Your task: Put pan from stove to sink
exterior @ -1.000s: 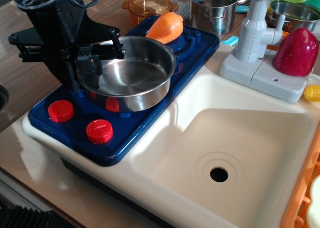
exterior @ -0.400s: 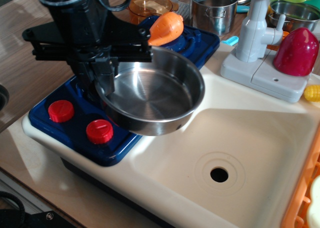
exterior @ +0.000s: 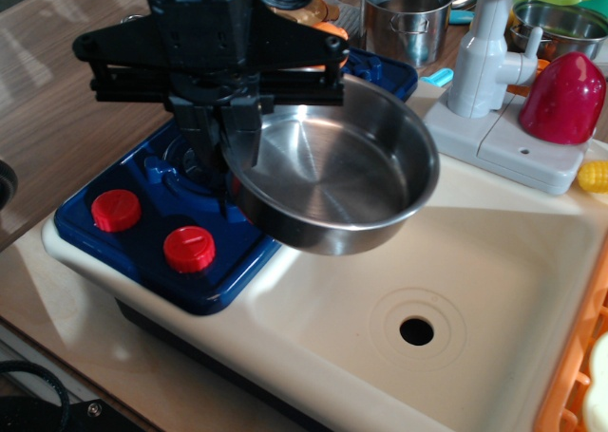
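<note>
Steel pan (exterior: 332, 180), clamped at its left rim by the closed tool (exterior: 231, 138), hangs tilted between stove (exterior: 142, 223) and sink (exterior: 456, 261), clearing both for transfer.

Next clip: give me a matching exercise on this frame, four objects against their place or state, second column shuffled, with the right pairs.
Things:
1. wide shiny steel pan
2. two red round knobs
3. tall steel pot with side handles
4. dark red dome-shaped toy

Places or states:
A. behind the dark blue stove
B. right of the grey-white faucet
C. held by the black gripper, partly over the cream sink
D. front of the stove

Pairs: 1-C, 2-D, 3-A, 4-B
</note>
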`<state>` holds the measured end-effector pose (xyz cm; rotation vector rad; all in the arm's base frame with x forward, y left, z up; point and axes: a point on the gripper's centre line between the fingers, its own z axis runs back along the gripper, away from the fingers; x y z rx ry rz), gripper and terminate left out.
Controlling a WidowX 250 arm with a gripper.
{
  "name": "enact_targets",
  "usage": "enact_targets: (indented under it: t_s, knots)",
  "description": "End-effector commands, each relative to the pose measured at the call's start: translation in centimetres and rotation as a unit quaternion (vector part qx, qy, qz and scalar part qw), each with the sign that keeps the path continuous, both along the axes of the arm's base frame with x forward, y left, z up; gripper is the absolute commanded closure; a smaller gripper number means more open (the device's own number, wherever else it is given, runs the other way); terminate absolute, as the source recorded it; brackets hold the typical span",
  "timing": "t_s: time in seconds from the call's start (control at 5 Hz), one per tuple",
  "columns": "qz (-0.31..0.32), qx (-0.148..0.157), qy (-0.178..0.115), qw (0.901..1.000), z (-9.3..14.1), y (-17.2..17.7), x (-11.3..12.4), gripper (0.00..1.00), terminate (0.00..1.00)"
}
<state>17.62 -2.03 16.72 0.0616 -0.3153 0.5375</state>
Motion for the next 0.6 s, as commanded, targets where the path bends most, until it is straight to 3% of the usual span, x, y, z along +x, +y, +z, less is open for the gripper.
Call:
enact_targets:
  t_s: [0.0, 0.2, 0.4]
  knots:
    - [0.016, 0.013, -0.033, 0.9993, 0.3, -2.1, 0.5, 1.00, 0.00]
    - [0.024, 0.008, -0.062, 0.9978, -0.5, -2.8, 0.4, 0.00, 0.00]
    - [0.032, 0.010, -0.083, 0.9959, -0.7, -3.2, 0.4, 0.00, 1.00]
